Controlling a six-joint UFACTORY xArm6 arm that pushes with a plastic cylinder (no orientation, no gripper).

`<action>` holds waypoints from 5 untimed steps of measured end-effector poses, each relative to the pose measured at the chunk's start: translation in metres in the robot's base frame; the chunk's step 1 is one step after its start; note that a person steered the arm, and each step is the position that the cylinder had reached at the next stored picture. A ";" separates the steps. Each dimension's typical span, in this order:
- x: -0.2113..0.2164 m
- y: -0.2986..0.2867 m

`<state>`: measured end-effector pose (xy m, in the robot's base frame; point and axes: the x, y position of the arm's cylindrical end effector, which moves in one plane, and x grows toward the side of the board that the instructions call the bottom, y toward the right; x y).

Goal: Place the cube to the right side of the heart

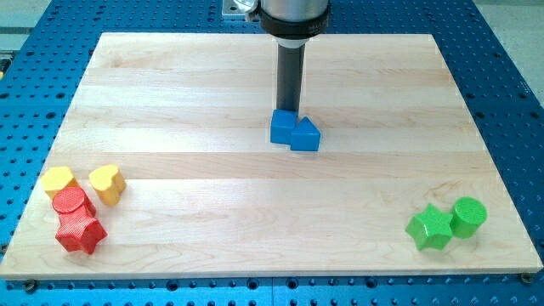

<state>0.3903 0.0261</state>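
A blue cube point(281, 128) sits near the board's middle, touching a second blue block with a peaked top point(306, 136) on its right. My tip point(287, 111) stands just above the cube in the view, at or very near its far edge. A yellow heart point(107, 183) lies far off at the view's lower left.
Next to the heart are a yellow block point(59, 179), a red cylinder point(73, 202) and a red star point(81, 232). A green star point(428, 228) and a green cylinder point(468, 216) sit at the lower right. The wooden board point(212, 85) lies on a blue perforated table.
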 end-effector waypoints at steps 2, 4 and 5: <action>0.023 -0.003; 0.087 0.005; 0.112 -0.022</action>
